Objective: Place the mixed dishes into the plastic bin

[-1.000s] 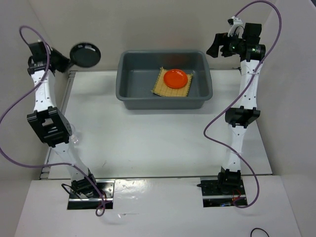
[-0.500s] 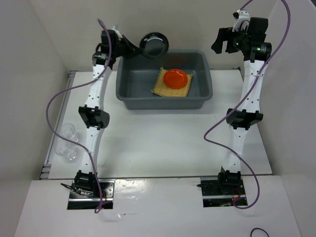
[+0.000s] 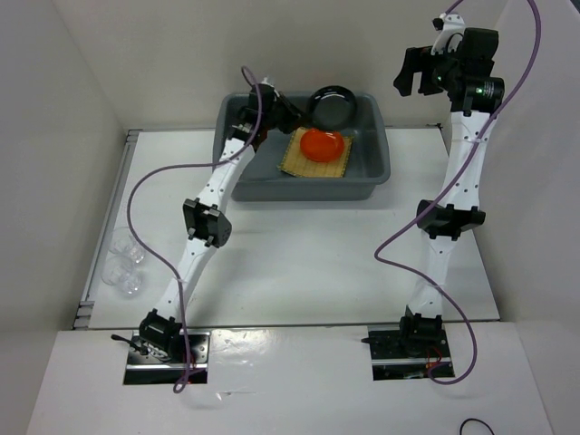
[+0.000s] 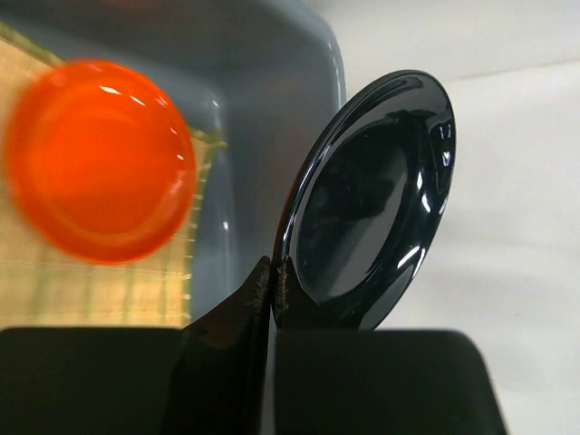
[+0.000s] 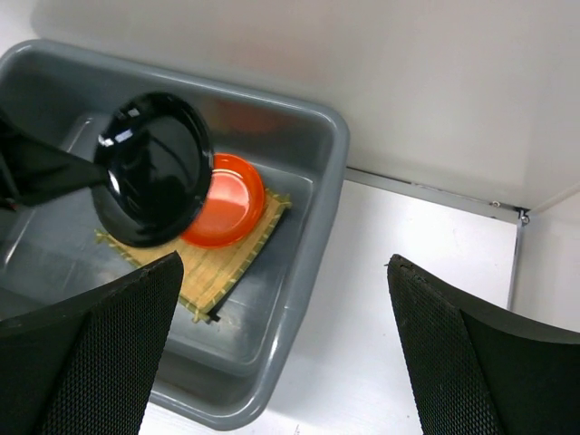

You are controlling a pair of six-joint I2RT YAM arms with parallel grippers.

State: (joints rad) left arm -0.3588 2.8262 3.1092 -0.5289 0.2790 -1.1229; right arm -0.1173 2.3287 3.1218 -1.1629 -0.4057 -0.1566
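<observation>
- Left end effector [image 4: 275, 274] swings its pinched black plate [image 4: 372, 199] over the plastic bin [image 3: 381, 161].
- Orange plate [image 3: 323, 143] on mat [image 3: 295, 164] lies below it; lower, level, then release gently.
- Right end effector [image 5: 285, 263] gapes wide, empty.
- No readable writing or brand.

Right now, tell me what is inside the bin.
Tan mat on the bin floor, orange plate on it, hiding the mat's middle. Black plate held above.
</observation>
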